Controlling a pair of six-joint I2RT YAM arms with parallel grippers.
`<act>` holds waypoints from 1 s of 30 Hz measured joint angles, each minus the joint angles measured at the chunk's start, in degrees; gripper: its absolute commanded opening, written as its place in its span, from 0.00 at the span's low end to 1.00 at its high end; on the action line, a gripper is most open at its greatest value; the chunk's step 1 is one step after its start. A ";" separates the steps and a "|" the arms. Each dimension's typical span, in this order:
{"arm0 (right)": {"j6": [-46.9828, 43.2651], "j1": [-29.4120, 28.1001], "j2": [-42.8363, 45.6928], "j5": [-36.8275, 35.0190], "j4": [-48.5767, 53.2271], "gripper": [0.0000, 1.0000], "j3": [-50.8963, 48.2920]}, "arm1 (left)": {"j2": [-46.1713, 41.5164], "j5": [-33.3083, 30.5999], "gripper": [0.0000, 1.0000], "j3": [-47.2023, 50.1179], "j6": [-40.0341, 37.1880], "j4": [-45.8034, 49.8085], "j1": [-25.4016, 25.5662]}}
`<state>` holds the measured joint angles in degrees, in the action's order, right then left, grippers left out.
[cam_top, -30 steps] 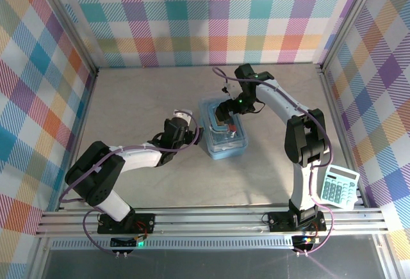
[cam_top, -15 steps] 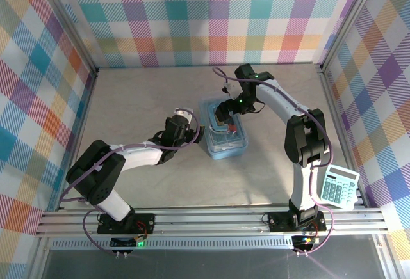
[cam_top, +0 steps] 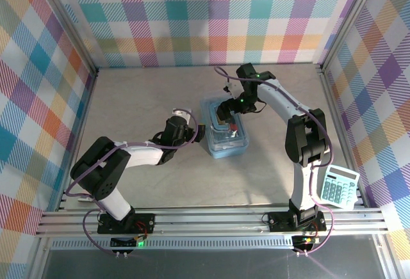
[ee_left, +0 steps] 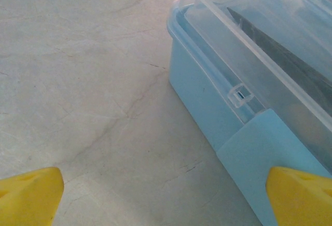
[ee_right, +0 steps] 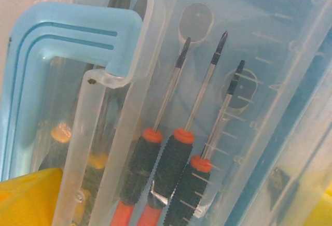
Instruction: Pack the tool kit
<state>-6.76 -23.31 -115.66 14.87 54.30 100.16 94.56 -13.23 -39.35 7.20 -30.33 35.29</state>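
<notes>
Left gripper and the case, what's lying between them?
Nothing but bare table, seen in the left wrist view, between the open left gripper and the case.

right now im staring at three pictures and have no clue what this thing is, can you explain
These are two robot arms bolted at the near edge of a table, each ending in a two-finger gripper with yellow tips. The wide picture looks down from above and behind; the other two come from cameras on the wrists. On the table are a light blue tool case and, near the right edge, a calculator. The right gripper hangs open over the case, where three screwdrivers lie inside. The left gripper is open beside the case. Neither holds anything.
</notes>
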 measured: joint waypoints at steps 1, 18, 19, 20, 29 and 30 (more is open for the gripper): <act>0.02 0.00 0.00 0.00 0.00 0.99 0.00 | 0.11 0.22 1.00 0.17 0.33 -0.37 -0.15; 0.04 0.00 0.00 -0.04 0.50 0.99 0.20 | 5.66 3.37 1.00 3.87 3.52 -4.37 -2.05; 0.04 0.00 0.00 -0.07 0.61 0.99 0.24 | 5.92 3.65 1.00 3.96 3.52 -4.35 -2.05; 0.04 0.00 0.00 -0.07 0.63 0.99 0.26 | 6.19 3.89 1.00 3.96 3.52 -4.35 -2.05; 0.02 -0.07 -0.02 0.00 0.81 0.99 0.35 | 6.95 4.17 1.00 3.52 2.75 -4.37 -2.29; 0.02 -0.07 -0.02 0.00 0.81 0.99 0.35 | 7.13 4.17 1.00 3.32 2.45 -4.35 -2.43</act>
<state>-6.74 -23.38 -115.68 14.87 55.11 100.51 101.69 -9.06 -36.03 9.65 -34.68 32.86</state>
